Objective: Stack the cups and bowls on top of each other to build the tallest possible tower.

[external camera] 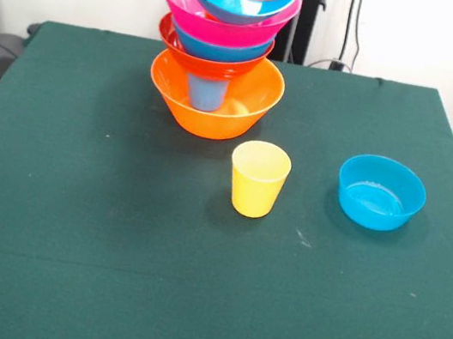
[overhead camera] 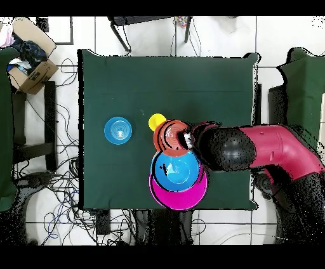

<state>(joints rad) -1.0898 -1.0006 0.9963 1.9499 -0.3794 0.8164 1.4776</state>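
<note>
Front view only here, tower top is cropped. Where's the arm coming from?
Observer: Overhead shows the red arm crossing one edge of the table and ending at the tower.
Operator: Loose pieces in its way?
Observer: No. The yellow cup and small blue bowl lie on the tower's side away from the arm.
Operator: Anything off the table?
Observer: A cardboard box past one corner, and cables on the floor.
</note>
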